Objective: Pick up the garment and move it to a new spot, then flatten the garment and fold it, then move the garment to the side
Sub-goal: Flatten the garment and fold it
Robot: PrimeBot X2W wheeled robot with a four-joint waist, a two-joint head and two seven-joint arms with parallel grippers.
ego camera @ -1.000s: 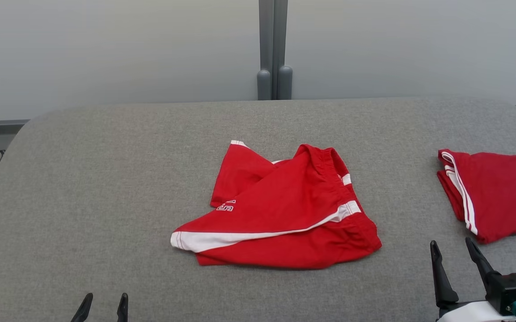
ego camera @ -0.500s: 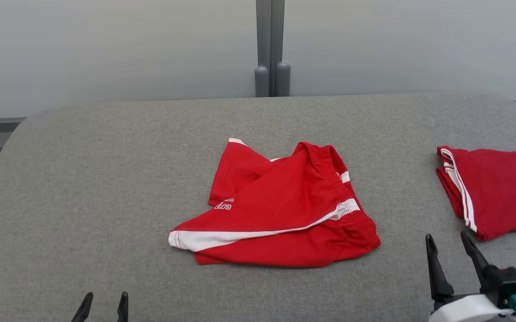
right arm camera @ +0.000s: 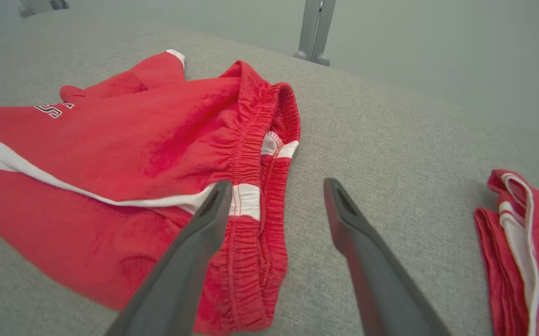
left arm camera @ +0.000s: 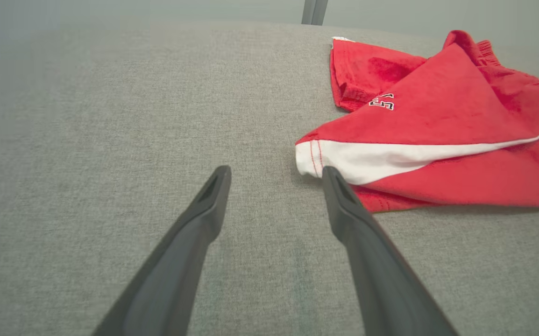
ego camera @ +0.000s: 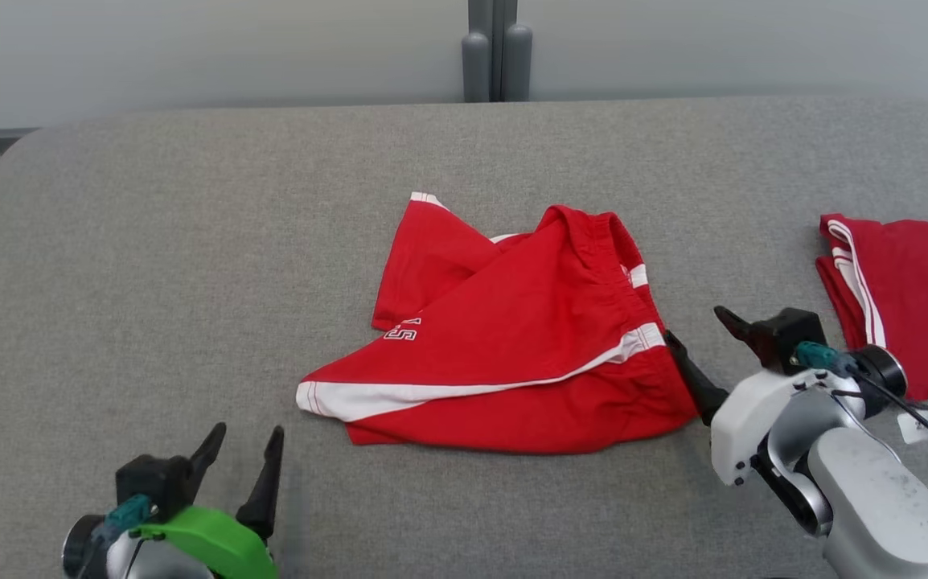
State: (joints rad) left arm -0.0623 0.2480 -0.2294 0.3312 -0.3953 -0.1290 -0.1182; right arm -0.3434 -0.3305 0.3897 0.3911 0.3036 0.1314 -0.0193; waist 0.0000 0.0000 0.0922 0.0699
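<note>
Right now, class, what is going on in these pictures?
A two-armed robot looks set to pick up the crumpled red shorts in the middle of the grey table. Its right end effector is open at the waistband side, its left end effector open near the white-striped hem. Neither grips the cloth. A folded red garment lies at the right.

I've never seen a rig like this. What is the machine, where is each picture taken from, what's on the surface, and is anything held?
It is a wheeled robot with two arms, each ending in a two-fingered gripper. The wide picture comes from its head camera; the other two look along each wrist's fingers. On the grey table lie crumpled red shorts with white stripes, and a folded red garment at the robot's right. The left gripper hovers open near the shorts' white hem; the right gripper is open at their waistband. Nothing is held.
</note>
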